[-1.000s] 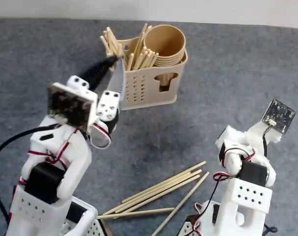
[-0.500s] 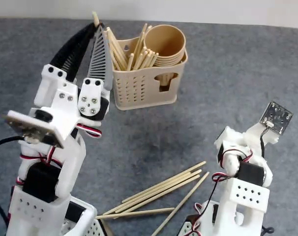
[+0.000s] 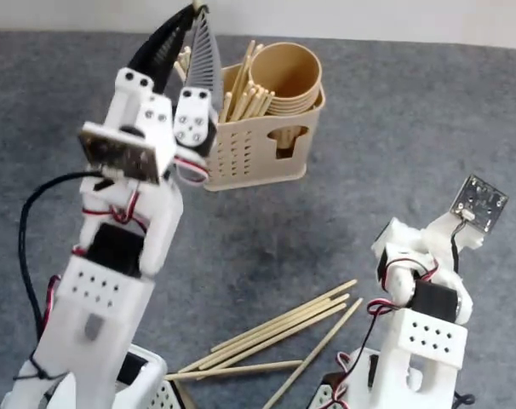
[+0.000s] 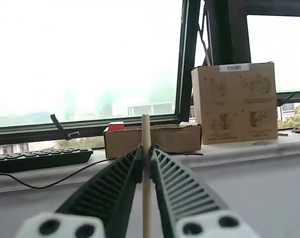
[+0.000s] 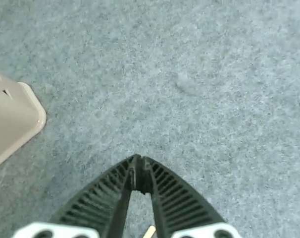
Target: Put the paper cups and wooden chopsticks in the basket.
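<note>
1. The left pincer (image 4: 146,150) was clamped on a single wooden chopstick (image 4: 145,127). The stick stood upright between the tips, with its end poking out above them.
2. In the high view, that pincer was raised above the left end of the basket (image 3: 258,158) and pointed toward the far edge of the counter (image 3: 394,119).
3. The basket stood on the grey counter. A stack of paper cups (image 3: 285,72) sat nested in its right part, and a bunch of chopsticks (image 3: 241,95) leaned in its left part.
4. Several loose chopsticks (image 3: 279,332) lay on the counter between the two arm bases, well apart from the basket.
5. The right pincer (image 5: 139,174) had its tips together and held nothing. It pointed down at the counter, with a corner of the basket nearby.
</note>
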You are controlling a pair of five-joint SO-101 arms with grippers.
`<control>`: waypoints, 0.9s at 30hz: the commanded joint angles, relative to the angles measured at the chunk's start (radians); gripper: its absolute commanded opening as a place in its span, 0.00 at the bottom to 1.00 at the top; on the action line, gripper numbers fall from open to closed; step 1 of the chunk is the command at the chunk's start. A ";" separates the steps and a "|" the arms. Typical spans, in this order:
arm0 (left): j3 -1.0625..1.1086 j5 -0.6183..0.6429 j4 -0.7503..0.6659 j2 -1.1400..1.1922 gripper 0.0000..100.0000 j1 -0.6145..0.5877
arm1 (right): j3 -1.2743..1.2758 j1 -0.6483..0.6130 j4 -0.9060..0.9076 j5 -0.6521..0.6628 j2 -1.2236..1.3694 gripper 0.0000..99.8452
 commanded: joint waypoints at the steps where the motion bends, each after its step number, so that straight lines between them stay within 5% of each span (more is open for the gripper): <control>1: -0.050 -0.002 -0.034 0.058 0.01 -0.042 | -0.013 -0.022 -0.021 -0.003 -0.019 0.01; 9: -0.030 -0.005 0.046 0.137 0.02 -0.071 | -0.013 -0.025 -0.022 -0.003 -0.019 0.01; 14: -0.041 0.000 0.149 0.136 0.11 -0.082 | -0.013 -0.025 -0.022 -0.002 -0.019 0.01; 27: -0.386 -0.002 0.746 0.136 0.13 -0.107 | 0.030 -0.024 -0.105 -0.002 -0.019 0.01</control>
